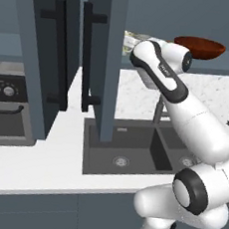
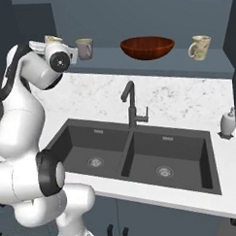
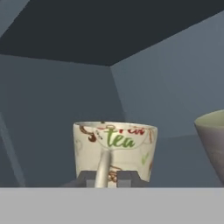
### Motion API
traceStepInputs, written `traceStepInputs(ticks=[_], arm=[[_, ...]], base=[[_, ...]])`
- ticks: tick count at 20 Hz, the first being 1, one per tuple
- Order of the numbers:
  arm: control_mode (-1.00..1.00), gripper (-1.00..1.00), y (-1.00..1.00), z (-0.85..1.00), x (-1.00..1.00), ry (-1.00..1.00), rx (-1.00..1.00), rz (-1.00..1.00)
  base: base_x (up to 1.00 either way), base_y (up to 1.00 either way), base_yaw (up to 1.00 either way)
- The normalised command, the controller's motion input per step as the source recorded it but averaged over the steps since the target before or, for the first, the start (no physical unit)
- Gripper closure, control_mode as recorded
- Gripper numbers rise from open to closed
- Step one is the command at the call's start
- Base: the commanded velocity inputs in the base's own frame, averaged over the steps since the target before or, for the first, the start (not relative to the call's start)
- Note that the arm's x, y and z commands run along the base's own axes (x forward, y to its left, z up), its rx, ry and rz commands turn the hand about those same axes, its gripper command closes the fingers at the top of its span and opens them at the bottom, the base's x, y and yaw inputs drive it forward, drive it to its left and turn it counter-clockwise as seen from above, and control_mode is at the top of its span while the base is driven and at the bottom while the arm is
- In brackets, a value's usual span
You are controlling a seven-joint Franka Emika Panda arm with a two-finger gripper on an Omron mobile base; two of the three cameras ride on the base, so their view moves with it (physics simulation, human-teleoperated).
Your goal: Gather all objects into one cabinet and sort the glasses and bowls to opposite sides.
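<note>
In the hand view a cream mug printed with "tea" stands upright in the back left corner of the slate-blue cabinet. Its loop handle points at me and sits between my fingertips. My gripper is still open around that handle. The right base view shows the gripper at the shelf's far left, with the mug just past it. Further right on the same shelf stand a grey-beige cup, the wide red-brown bowl and a patterned mug. The grey cup's rim is at the hand view's right.
Two cabinet doors with black bar handles hang open to the left of my arm. Below are the dark double sink with its faucet, a white soap dispenser on the marble counter, and a stove at the far left.
</note>
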Motion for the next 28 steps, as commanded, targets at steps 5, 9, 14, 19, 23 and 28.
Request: traceStepInputs(ticks=[5,9,14,19,23,28], arm=[[-1.0,1.0,0.0,-0.02,0.8,0.04,-0.06,0.0],[-1.0,-1.0,0.02,-0.22,0.09,-0.11,0.0,0.0],[-1.0,-1.0,0.0,-0.13,-0.15,-0.16,0.0,0.0],[-1.0,-1.0,0.0,-0.1,-0.01,-0.14,0.0,0.0],[-1.0,-1.0,-0.07,0.01,-0.04,-0.05,-0.02,0.01],[-1.0,-1.0,-0.92,0.69,-0.18,0.23,-0.5,0.0]], base=[[0.0,0.0,0.0],[0.0,0.0,0.0],[0.0,0.0,0.0],[0.0,0.0,0.0],[0.0,0.0,0.0],[0.0,0.0,0.0]])
